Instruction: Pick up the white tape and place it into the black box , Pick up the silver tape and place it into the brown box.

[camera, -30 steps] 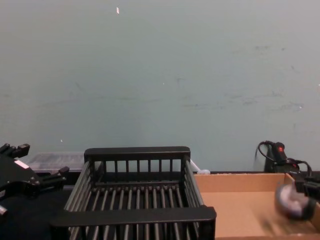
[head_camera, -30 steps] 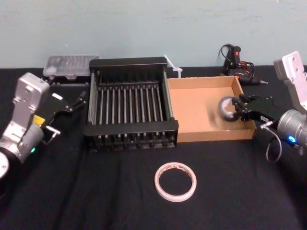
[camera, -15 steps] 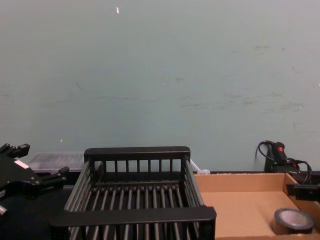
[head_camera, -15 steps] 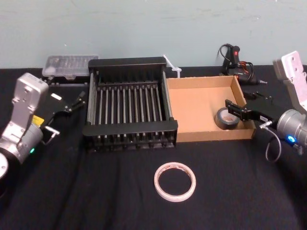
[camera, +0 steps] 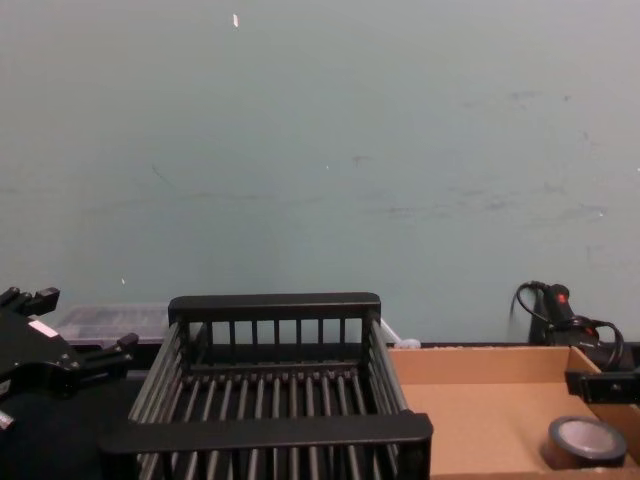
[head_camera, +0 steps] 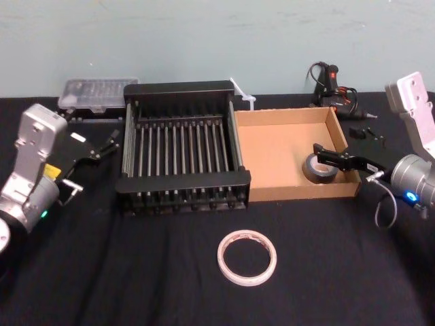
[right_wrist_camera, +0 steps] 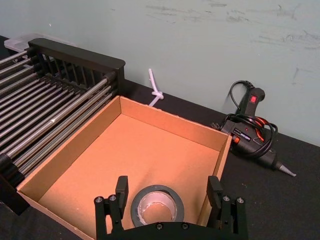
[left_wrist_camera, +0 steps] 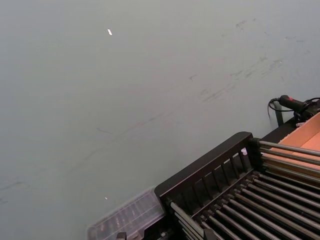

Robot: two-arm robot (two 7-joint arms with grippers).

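gaping over 1 silver tape (head_camera: 317,169) in brown box (head_camera: 285,116): right gripper (right_wrist_camera: 168,184); left gripper (head_camera: 107,144) idle.

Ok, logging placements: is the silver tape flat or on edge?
Flat: silver tape lies hole-up on the brown box floor under the open right gripper; left gripper parked far left.
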